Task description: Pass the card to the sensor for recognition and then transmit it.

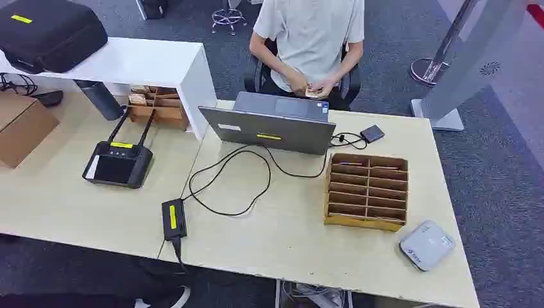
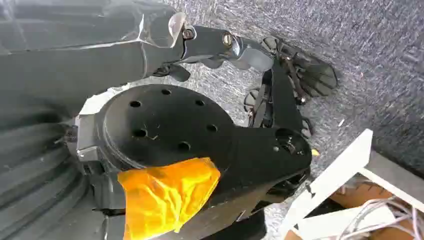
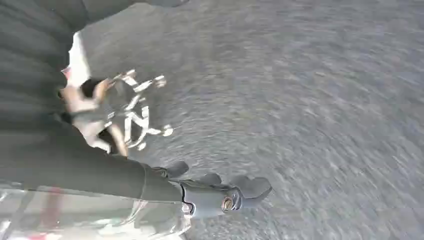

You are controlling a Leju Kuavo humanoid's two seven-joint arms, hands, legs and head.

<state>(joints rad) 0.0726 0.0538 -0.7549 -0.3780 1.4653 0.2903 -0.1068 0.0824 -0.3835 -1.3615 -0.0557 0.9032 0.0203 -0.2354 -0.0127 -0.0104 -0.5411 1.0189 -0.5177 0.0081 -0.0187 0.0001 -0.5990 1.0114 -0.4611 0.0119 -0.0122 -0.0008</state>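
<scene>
From my head, the sensor (image 1: 427,244) lies at the table's (image 1: 289,237) right corner; a person (image 1: 311,38) beyond the laptop (image 1: 269,125) holds the card (image 1: 313,93). At my left wrist, my left hand (image 2: 250,50) hangs with nothing in it, fingers apart. At my right wrist, my right hand (image 3: 225,192) hangs with nothing in it over grey floor (image 3: 325,100).

Open laptop (image 1: 269,125) on table (image 1: 289,237), cardboard divider box (image 1: 366,191) beside it, black controller (image 1: 117,163) and power brick (image 1: 173,219) nearby.

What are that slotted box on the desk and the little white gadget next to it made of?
The slotted organizer looks like thin brown wood or stiff cardboard: matt, with pale cut edges on its dividers; which of the two is hard to tell. The white device looks like moulded plastic, smooth with rounded corners and a slight sheen.
</scene>
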